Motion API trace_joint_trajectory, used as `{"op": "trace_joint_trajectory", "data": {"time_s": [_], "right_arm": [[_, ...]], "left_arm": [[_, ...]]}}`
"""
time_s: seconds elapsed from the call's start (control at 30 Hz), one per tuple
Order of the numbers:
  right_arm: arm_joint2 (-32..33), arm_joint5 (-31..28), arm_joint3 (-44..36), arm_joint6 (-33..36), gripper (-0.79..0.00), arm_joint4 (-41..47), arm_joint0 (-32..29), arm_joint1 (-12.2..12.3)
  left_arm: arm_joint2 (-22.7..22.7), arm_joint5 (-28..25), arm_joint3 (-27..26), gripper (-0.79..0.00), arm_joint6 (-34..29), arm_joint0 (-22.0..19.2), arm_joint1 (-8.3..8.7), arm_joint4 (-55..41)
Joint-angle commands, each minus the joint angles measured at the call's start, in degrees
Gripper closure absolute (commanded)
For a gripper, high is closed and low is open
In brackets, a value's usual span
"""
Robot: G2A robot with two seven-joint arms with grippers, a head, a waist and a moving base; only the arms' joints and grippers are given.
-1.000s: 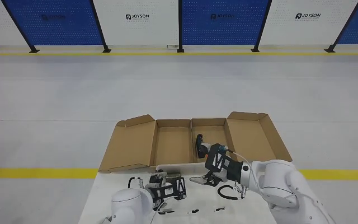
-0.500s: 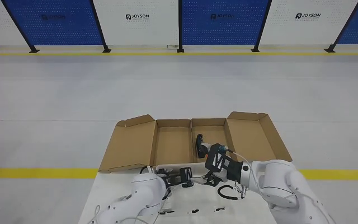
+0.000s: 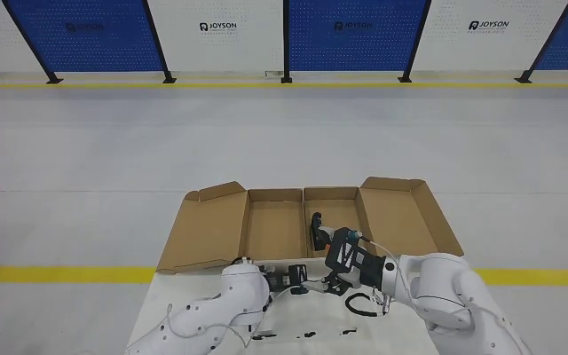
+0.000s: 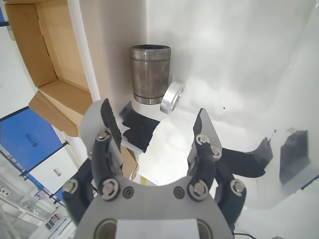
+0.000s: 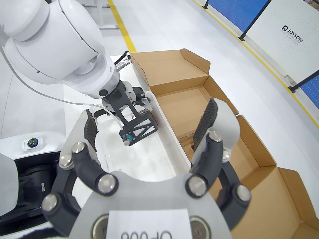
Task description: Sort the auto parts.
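Lying clear of wide-spread, empty left claw (image 4: 153, 108), at its 12 o'clock: steel sleeve (image 4: 150, 75), ring (image 4: 172, 97) just beside.

The left gripper (image 4: 155, 107) has its 2 fingers spread apart. The right gripper (image 5: 150, 106) gapes wide too, pointing toward the left one.

Counts: two open cardboard boxes side by side at the far edge of the worktop (image 3: 169, 297), a left box (image 3: 275, 229) and a right box (image 3: 342, 211), with one dark part (image 3: 314, 227) in the right one. One white tray (image 5: 170, 135) just near of them holds one grey metal cylinder (image 4: 150, 74), one silver ring (image 4: 172, 97) and two black plastic pieces (image 4: 138, 131); a third dark shape beside those is too blurred to call. Two hands: left hand (image 4: 154, 110), right hand (image 5: 152, 109).
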Motion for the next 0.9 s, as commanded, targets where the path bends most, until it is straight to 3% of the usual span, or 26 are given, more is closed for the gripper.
{"op": "trace_joint_trajectory", "data": {"time_s": [0.0,0.07,0.13,0.43,0.57,0.67,0.87], "right_arm": [[0.0,0.0,0.0,-0.1,-0.785,0.0,0.0,0.0],[0.0,0.0,0.0,-0.1,-0.785,0.0,0.0,0.0],[0.0,0.0,0.0,-0.1,-0.785,0.0,0.0,0.0],[0.0,0.0,0.0,-0.1,-0.785,0.0,0.0,0.0],[0.0,0.0,0.0,-0.1,-0.785,0.0,0.0,0.0],[0.0,0.0,0.0,-0.1,-0.785,0.0,0.0,0.0],[0.0,0.0,0.0,-0.1,-0.785,0.0,0.0,0.0]], "left_arm": [[0.7,-0.1,1.8,-0.588,0.2,-1.0,-0.4,-0.9],[1.4,-0.5,3.3,-0.523,0.5,-1.8,-0.78,-1.6],[2.0,-0.8,4.3,-0.391,0.9,-2.3,-1.12,-2.1],[4.9,-0.4,9.4,-0.311,2.1,-3.8,-2.96,-2.2],[5.5,-0.5,11.3,-0.197,2.7,-4.5,-3.63,-2.4],[6.0,-0.6,11.8,0.0,2.8,-4.7,-4.0,-2.2],[5.7,-0.9,7.3,0.0,1.4,-3.0,-3.75,-2.4]]}}
